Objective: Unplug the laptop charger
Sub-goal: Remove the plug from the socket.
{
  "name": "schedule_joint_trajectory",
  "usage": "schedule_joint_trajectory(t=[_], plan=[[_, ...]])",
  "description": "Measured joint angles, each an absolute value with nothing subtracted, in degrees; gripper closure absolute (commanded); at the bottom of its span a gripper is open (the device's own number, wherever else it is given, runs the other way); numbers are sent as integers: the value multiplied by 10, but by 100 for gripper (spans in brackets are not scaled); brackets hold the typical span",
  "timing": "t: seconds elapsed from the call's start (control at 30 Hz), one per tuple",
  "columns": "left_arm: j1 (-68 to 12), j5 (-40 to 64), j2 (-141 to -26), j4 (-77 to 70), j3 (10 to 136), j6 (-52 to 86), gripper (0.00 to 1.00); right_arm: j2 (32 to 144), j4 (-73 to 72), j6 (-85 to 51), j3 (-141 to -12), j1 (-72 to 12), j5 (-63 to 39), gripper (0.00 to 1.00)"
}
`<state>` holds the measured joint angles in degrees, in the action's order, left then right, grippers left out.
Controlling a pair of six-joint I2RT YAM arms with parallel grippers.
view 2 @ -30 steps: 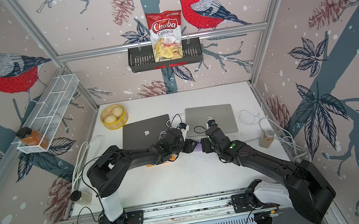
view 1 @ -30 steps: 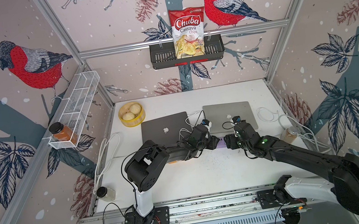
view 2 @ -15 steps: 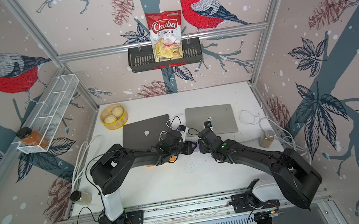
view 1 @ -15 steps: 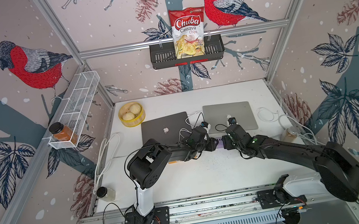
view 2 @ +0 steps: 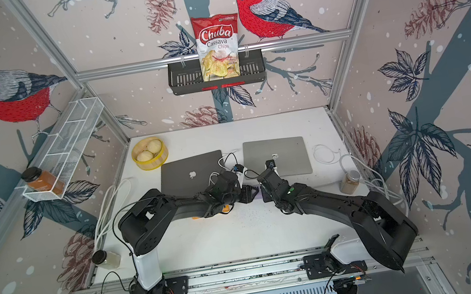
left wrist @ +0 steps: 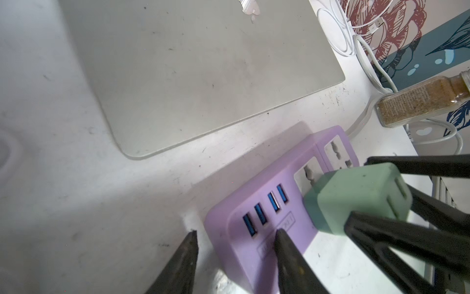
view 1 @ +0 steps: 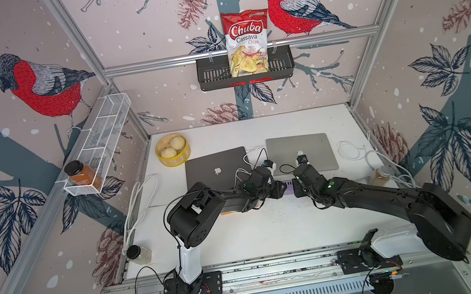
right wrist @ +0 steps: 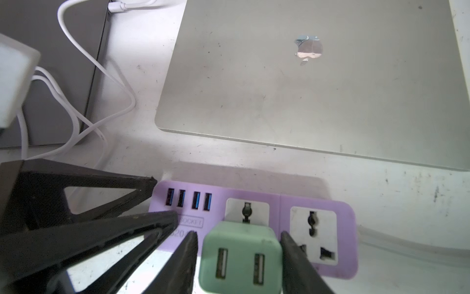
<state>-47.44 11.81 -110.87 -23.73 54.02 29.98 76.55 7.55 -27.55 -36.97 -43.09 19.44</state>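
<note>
The right gripper (right wrist: 239,233) is clamped on the green charger (right wrist: 241,257), which is plugged into the purple power strip (right wrist: 279,203) mid-tabletop (view 1: 271,227). The left gripper (left wrist: 236,231), jaws apart, presses the strip down, probably so it won't lift.

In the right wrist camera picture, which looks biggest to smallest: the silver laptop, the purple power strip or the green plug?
1. silver laptop
2. purple power strip
3. green plug, though it sits nearest the camera, which makes it look bigger.
</note>
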Motion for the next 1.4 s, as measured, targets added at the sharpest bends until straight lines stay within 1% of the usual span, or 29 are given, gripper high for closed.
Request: schedule_joint_trajectory(t=[0.2,0.33,0.93,1.07,1.17,1.27,1.4], plan=[[-474,118,-1109,-237,540,300,51,765,84,-283,-373,-436,208,58],[-474,119,-1110,-238,540,300,52,765,93,-284,-377,-438,211,61],[-474,121,-1117,-252,541,302,52,730,114,-284,-398,-442,218,63],[-474,120,-1117,-253,540,306,52,725,158,-285,-427,-439,236,63],[-474,120,-1116,-253,540,310,52,723,214,-284,-467,-412,248,63],[-474,120,-1116,-253,540,310,52,723,278,-279,-504,-358,242,63],[-475,125,-1114,-252,540,310,52,748,339,-237,-547,-255,206,65]])
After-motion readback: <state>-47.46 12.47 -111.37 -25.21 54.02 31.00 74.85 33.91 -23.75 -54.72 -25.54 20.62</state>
